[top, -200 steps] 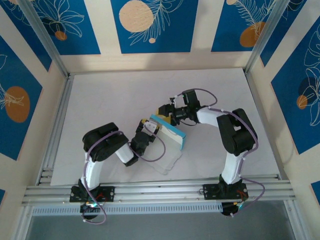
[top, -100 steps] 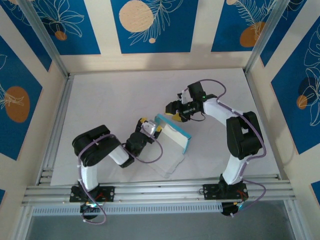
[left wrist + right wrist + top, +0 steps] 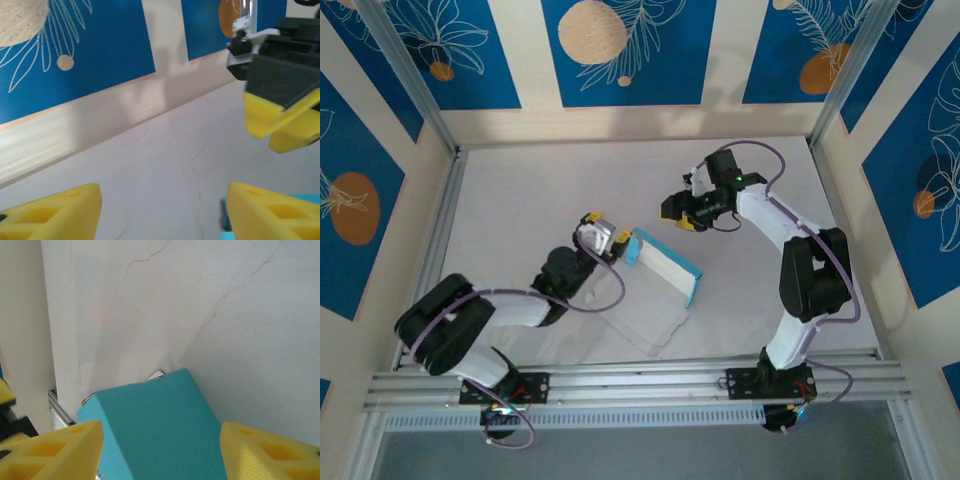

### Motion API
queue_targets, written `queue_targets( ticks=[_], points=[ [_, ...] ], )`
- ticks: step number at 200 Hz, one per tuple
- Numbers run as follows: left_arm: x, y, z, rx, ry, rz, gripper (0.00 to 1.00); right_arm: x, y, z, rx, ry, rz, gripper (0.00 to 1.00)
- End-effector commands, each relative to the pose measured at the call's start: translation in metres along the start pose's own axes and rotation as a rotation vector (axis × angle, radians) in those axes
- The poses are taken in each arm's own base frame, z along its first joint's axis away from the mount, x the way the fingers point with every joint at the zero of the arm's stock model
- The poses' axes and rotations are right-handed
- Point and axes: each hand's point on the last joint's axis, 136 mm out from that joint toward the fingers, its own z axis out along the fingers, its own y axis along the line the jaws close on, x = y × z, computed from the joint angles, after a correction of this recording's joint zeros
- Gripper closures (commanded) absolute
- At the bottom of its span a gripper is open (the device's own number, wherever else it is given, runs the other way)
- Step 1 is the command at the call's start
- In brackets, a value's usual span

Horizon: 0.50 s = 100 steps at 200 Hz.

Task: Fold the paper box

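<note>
I have the paper box (image 3: 665, 268) lying on the white table (image 3: 520, 200), part folded. It is a raised pale slab with light-blue edges, set slantwise, and a flat white flap (image 3: 645, 322) of the same sheet spreads out from its near side.

The left gripper (image 3: 608, 228) sits at the box's far-left corner. Its yellow fingers stand well apart and I see nothing between them. One fingertip is just beside the blue edge of that corner, and I cannot tell whether it touches. In the left wrist view the two fingers (image 3: 50, 212) frame bare table, and a sliver of the box's blue (image 3: 226, 227) sits tight against the inner side of the right-hand finger.

The right gripper (image 3: 678, 217) hangs just beyond the box's far long edge, apart from it and angled back toward it. Its jaws are spread wide too, and they have hold of nothing. In the right wrist view the box's blue face (image 3: 155, 435) shows low between the fingers (image 3: 270, 452), with a small white tab (image 3: 156, 375) peeking out at its far corner. From that picture alone I cannot tell how far above the card the fingertips are. From overhead they look clear of it.

Over the box's far-left corner the two grippers face one another. The left wrist view has the right gripper's yellow pads (image 3: 282, 122) close ahead and to the right, above the blue sliver.
</note>
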Motion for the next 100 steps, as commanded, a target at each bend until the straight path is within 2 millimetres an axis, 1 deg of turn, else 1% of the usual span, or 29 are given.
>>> queue_targets(
  ticks=[1,8,17,26,27,33,47,65,77,91,100],
  points=[
    [0.001,-0.002,-0.001,0.102,0.089,-0.023,0.4,0.003,0.022,-0.025,0.032,-0.023,-0.108,0.37],
    [-0.003,0.0,0.0,0.099,0.108,-0.016,0.41,0.002,0.024,-0.029,0.078,-0.036,-0.134,0.37],
    [-0.003,0.002,0.0,0.09,0.144,-0.028,0.42,0.002,0.027,-0.034,0.141,-0.047,-0.17,0.4],
    [-0.005,0.004,-0.001,0.079,0.173,-0.053,0.42,0.007,0.03,-0.035,0.206,-0.035,-0.214,0.43],
    [-0.002,0.004,-0.001,0.08,0.186,-0.057,0.42,0.007,0.031,-0.036,0.213,-0.035,-0.219,0.43],
    [-0.006,0.007,-0.001,0.067,0.189,-0.074,0.42,0.01,0.031,-0.035,0.255,-0.03,-0.245,0.43],
    [-0.006,0.01,-0.004,0.054,0.228,-0.079,0.46,0.021,0.034,-0.035,0.318,-0.006,-0.296,0.46],
    [-0.009,0.005,-0.005,0.111,0.274,0.032,0.46,0.034,0.037,-0.033,0.363,0.023,-0.346,0.47],
    [-0.009,0.003,-0.006,0.168,0.308,0.12,0.43,0.041,0.036,-0.032,0.381,0.036,-0.365,0.48],
    [-0.003,-0.001,-0.01,0.265,0.349,0.195,0.41,0.045,0.034,-0.033,0.378,0.025,-0.368,0.48],
    [0.006,-0.005,-0.013,0.329,0.376,0.23,0.39,0.045,0.033,-0.034,0.361,0.009,-0.357,0.48]
  ],
)
